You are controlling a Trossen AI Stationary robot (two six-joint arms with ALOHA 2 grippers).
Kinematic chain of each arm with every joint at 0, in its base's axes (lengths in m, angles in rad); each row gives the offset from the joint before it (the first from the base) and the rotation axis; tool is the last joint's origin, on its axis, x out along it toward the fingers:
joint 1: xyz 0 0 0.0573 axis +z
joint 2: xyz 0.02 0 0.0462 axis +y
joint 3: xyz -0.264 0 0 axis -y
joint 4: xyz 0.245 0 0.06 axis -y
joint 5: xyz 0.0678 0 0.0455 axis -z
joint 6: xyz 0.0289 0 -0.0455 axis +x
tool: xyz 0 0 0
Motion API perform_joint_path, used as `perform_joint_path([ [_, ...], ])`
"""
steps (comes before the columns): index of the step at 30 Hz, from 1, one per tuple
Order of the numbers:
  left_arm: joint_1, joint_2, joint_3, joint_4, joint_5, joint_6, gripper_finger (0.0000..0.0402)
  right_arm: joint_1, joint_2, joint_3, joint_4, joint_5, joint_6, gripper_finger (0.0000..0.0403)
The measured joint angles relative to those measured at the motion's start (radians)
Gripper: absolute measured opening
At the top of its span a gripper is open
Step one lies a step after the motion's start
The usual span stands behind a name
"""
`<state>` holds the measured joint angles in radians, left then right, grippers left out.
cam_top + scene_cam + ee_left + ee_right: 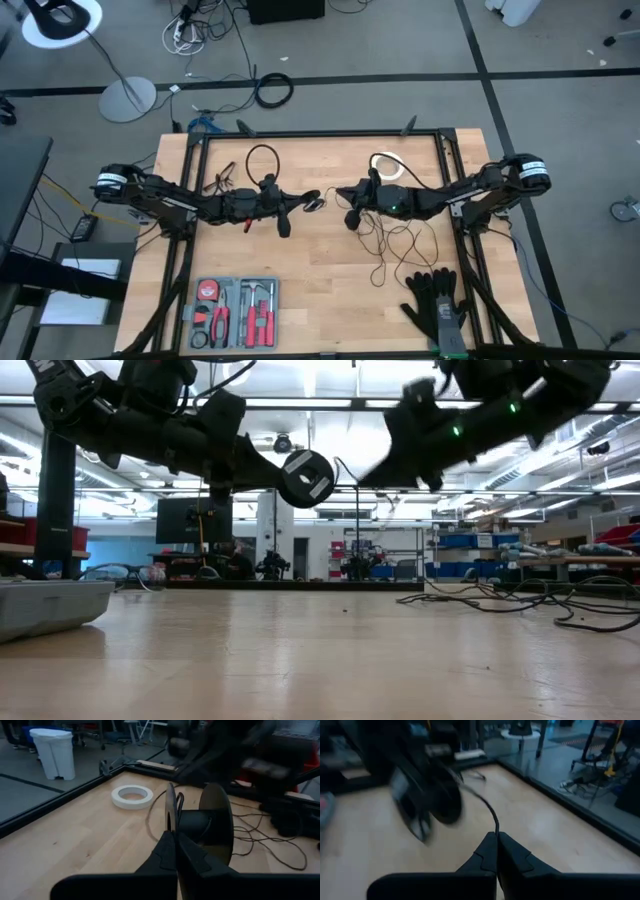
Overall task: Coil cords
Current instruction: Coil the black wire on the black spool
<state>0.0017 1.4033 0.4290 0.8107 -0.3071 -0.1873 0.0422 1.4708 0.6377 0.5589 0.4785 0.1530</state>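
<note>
I've got both arms up over the middle of the surface [330,300], and my left claw [176,837] is pressed together on the rim of the small round puck [202,827], holding it in the air like a little spool on edge. My right claw [496,836] is squeezed shut too, pinching the thin black cord [487,810] a short way from the puck, so the line arcs between my two claws. The rest of the cord [395,240] trails down beneath my right arm and lies in loose, tangled loops on the wood, near the black gloves [435,305] and just clear of the white tape ring [388,166]. This stuff looks featherlight and somewhat springy, I reckon: enough stiffness to hold a loose curve by itself, and thin enough to slide through a pinch if I ease off. The puck is the rigid bit, so that's my anchor; its flat rim gives the left claw a firm bite. For the cord, I'd take it close to the puck and feed it round in short lengths, keeping gentle tension so the loops don't spring or snag.
</note>
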Motion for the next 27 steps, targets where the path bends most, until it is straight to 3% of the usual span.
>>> perform_joint_path([
  [4,0.000,0.000,0.000,0.001,-0.033,0.000,0.0000,0.011,0.016,0.113,-0.087,-0.009,-0.011,0.0000],
  [10,0.000,0.000,0.001,0.000,-0.041,0.000,0.0000,0.010,0.106,0.341,-0.392,-0.006,-0.057,0.0000],
  [14,0.000,0.000,0.001,-0.038,-0.041,-0.005,0.0000,0.010,0.123,0.444,-0.593,0.088,-0.076,0.0000],
  [22,0.000,0.000,0.001,-0.111,-0.051,-0.037,0.0000,0.010,0.062,0.510,-0.787,0.130,-0.079,0.0000],
  [27,-0.001,0.000,0.000,-0.101,-0.068,-0.037,0.0000,-0.002,0.050,0.510,-0.779,0.181,-0.038,0.0000],
])
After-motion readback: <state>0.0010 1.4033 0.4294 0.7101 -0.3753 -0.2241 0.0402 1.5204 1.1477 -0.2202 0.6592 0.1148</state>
